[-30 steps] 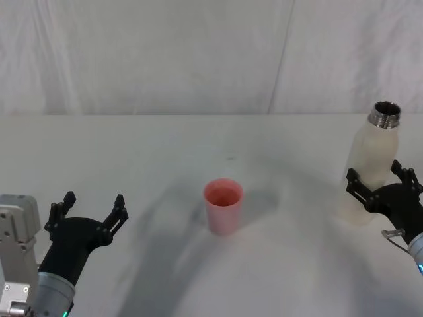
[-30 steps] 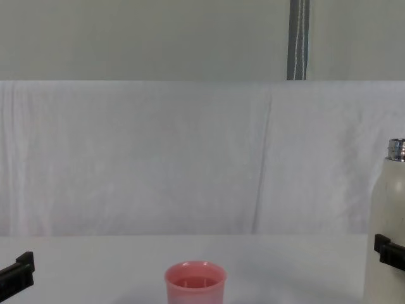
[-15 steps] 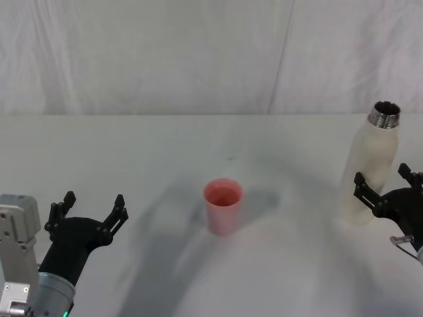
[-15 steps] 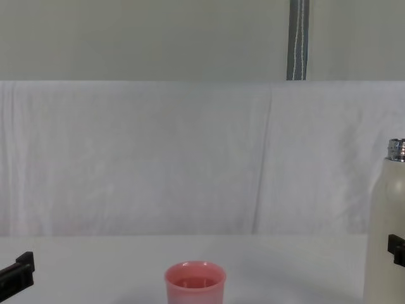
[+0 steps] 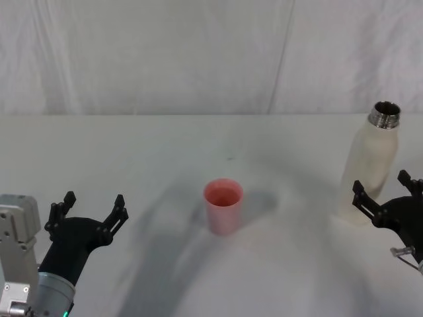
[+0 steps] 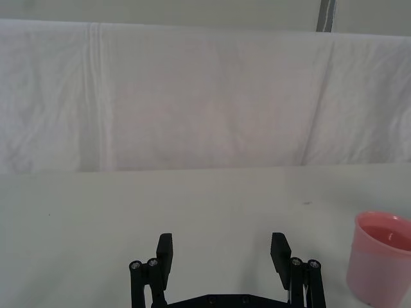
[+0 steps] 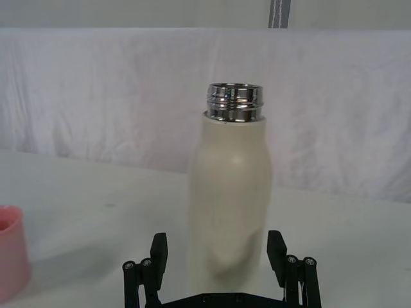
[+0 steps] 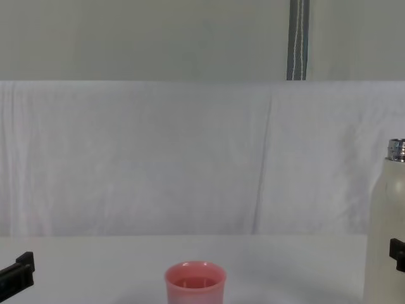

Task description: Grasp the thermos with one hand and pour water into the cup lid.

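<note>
The thermos [image 5: 372, 165] stands upright and uncapped near the tabletop's [image 5: 152, 152] right edge, and the pink cup lid [image 5: 223, 205] sits upright around the middle, well apart from it. The right gripper [image 5: 383, 196] hovers just in front of the thermos at its lower body, fingers [image 7: 158, 247] spread wide to either side without touching it. The left gripper [image 5: 91, 212] rests by the near left corner, its fingers [image 6: 165, 247] likewise spread on nothing, well to the left of the cup lid.
</note>
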### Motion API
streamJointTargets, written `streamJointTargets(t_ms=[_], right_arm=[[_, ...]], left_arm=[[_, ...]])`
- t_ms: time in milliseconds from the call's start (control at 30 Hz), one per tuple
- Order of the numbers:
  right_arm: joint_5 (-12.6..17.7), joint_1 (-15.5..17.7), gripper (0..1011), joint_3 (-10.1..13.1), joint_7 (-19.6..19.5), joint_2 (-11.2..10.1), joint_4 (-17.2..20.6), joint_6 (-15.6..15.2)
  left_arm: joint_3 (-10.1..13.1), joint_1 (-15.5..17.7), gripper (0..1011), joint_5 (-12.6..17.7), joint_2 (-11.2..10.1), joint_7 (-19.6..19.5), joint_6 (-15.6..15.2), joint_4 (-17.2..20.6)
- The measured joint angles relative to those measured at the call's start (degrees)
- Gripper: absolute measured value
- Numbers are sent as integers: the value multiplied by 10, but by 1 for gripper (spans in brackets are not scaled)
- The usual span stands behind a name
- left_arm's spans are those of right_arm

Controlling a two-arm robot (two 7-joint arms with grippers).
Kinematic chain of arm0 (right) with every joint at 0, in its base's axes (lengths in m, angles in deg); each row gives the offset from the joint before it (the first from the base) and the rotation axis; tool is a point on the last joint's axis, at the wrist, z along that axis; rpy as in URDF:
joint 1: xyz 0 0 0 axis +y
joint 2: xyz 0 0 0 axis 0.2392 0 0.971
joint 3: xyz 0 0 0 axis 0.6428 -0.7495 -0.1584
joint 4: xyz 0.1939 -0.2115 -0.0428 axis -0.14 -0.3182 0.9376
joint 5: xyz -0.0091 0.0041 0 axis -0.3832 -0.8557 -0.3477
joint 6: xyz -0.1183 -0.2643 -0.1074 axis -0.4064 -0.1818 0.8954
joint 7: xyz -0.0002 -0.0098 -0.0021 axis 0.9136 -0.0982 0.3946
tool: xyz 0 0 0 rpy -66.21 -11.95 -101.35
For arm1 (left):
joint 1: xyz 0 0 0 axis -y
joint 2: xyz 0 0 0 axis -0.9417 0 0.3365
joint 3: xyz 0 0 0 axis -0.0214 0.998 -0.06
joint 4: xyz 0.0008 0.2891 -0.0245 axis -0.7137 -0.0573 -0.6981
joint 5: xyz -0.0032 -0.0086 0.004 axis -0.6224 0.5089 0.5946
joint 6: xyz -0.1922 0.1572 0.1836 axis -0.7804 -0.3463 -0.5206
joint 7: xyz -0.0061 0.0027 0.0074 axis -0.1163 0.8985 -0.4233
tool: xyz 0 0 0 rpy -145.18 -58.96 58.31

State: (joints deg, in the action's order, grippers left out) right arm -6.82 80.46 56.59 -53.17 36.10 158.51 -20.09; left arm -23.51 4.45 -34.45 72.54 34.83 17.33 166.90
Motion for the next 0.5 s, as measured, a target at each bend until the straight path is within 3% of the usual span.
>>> streamJointTargets(t_ms=[500], right_arm=[[-9, 41, 1001, -6, -5, 6, 38, 8]], left_arm=[[0, 0, 1001, 0, 0, 0, 0, 0]])
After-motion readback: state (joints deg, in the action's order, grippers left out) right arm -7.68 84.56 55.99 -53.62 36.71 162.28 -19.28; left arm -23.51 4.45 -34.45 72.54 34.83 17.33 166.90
